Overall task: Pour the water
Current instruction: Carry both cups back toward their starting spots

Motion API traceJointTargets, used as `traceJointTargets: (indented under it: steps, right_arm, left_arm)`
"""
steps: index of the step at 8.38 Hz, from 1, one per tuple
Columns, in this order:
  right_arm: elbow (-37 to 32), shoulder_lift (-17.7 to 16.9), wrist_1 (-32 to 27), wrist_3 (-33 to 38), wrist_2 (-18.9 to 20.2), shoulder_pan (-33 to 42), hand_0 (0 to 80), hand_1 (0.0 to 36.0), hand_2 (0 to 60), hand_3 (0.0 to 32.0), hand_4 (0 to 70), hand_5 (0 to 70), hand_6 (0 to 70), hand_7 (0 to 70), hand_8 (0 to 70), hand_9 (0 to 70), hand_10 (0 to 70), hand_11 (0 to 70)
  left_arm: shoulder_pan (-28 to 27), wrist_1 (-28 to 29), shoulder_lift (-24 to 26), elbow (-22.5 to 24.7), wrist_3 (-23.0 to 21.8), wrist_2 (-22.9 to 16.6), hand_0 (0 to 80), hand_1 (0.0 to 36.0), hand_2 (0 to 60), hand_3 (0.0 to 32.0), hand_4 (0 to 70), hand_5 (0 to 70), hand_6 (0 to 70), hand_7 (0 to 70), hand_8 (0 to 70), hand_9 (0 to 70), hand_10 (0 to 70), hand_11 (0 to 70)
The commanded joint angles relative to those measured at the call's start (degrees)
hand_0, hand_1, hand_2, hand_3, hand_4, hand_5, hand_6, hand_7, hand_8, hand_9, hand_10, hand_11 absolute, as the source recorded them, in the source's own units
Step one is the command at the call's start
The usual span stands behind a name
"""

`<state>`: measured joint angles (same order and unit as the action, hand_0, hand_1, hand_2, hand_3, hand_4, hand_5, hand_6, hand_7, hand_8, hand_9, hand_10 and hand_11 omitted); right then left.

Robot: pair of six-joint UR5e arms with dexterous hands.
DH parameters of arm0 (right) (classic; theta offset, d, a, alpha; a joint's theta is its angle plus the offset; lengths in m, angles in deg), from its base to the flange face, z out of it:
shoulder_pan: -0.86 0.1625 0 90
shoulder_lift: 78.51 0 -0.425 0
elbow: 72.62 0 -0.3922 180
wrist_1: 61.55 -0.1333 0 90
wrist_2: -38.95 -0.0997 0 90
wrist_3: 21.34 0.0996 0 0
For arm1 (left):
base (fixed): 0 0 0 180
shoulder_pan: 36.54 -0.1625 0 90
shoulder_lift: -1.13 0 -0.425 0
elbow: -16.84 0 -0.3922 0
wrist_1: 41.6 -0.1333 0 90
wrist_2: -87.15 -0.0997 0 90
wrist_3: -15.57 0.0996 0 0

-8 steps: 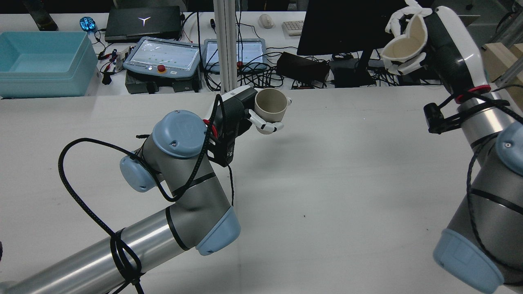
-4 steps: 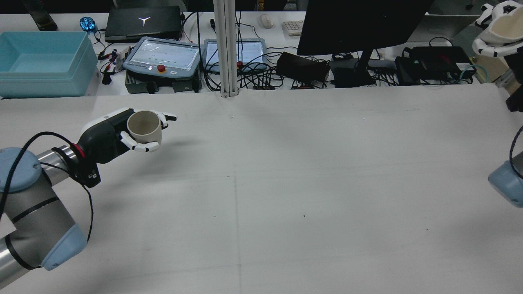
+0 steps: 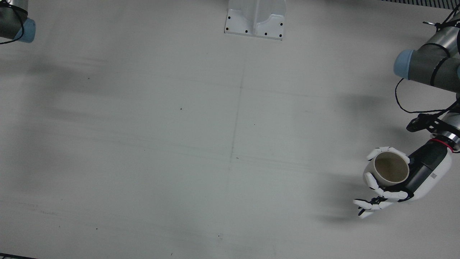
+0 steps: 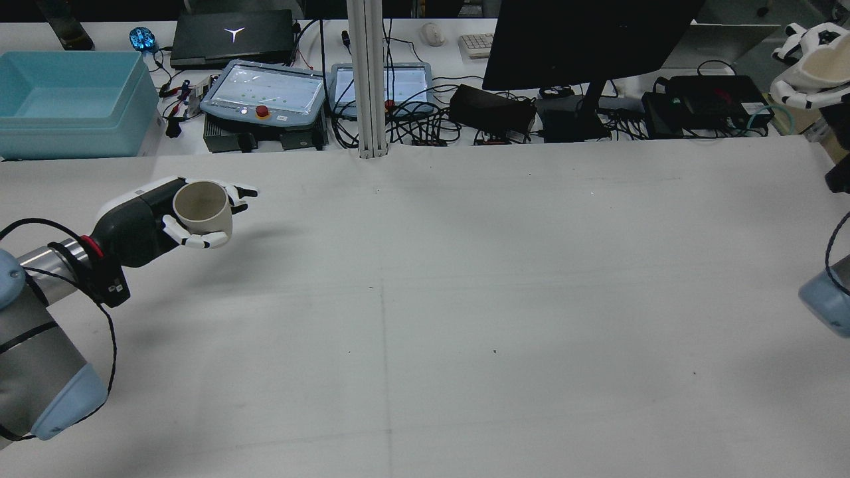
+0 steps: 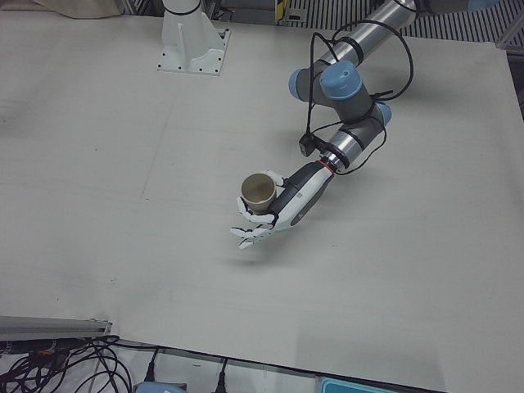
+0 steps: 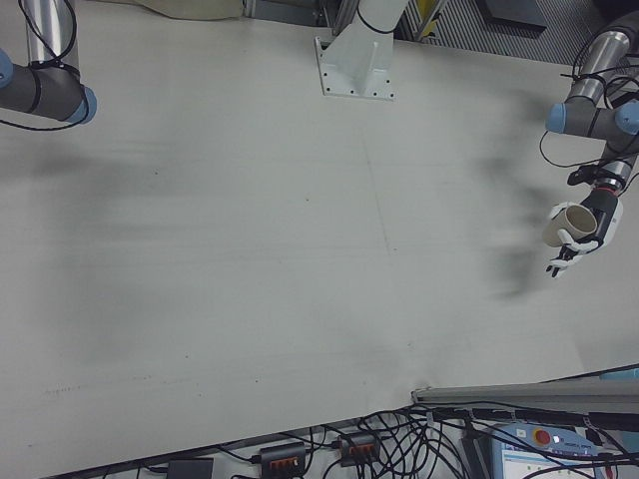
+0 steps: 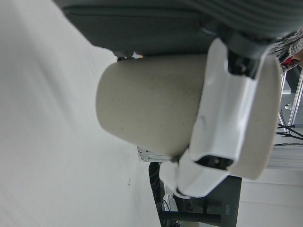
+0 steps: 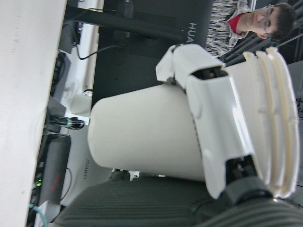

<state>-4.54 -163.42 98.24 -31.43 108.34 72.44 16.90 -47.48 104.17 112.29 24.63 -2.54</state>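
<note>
My left hand point(image 4: 143, 222) is shut on a beige cup point(image 4: 202, 211), held upright well above the table's left side in the rear view. The front view shows that cup point(image 3: 391, 169) open-mouthed at the right, with the hand's fingers point(image 3: 375, 181) wrapped round it; its inside looks dark and I cannot tell its contents. The left hand view fills with the same cup point(image 7: 156, 111). My right hand point(image 4: 807, 46) is at the far upper right edge, high off the table, shut on a cream cup point(image 4: 820, 66) with a ribbed rim point(image 8: 279, 118).
Beyond the table's far edge lie a blue bin point(image 4: 66, 99), two teach pendants point(image 4: 265, 93), a dark monitor point(image 4: 584, 40) and tangled cables. A metal post point(image 4: 368, 79) rises at the back centre. A person point(image 8: 265, 21) shows behind the monitor.
My left arm has swung far to the left with the beige cup. The right arm has pulled back to the right edge, carrying the cream cup.
</note>
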Motion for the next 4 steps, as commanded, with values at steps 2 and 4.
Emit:
traceJointTargets:
  steps: [2, 4]
  right_arm:
    - [-19.55, 8.34, -3.78, 2.26, -0.83, -7.85, 80.0, 36.0, 60.0, 0.0, 36.6, 70.0, 34.6, 52.4, 13.0, 14.6, 15.4, 26.2]
    - [-19.21, 8.10, -3.79, 2.35, -0.83, -7.85, 80.0, 36.0, 60.0, 0.0, 34.6, 70.0, 32.9, 50.1, 13.1, 14.6, 13.7, 23.9]
  left_arm:
    - [0.52, 3.24, -3.19, -0.80, 0.52, -0.04, 80.0, 36.0, 60.0, 0.0, 70.0, 70.0, 18.8, 27.6, 12.1, 8.6, 8.0, 14.1]
    - [1.39, 3.85, -4.24, -0.80, 0.35, -0.04, 80.0, 36.0, 60.0, 0.0, 70.0, 70.0, 18.7, 27.3, 12.1, 8.4, 7.8, 13.8]
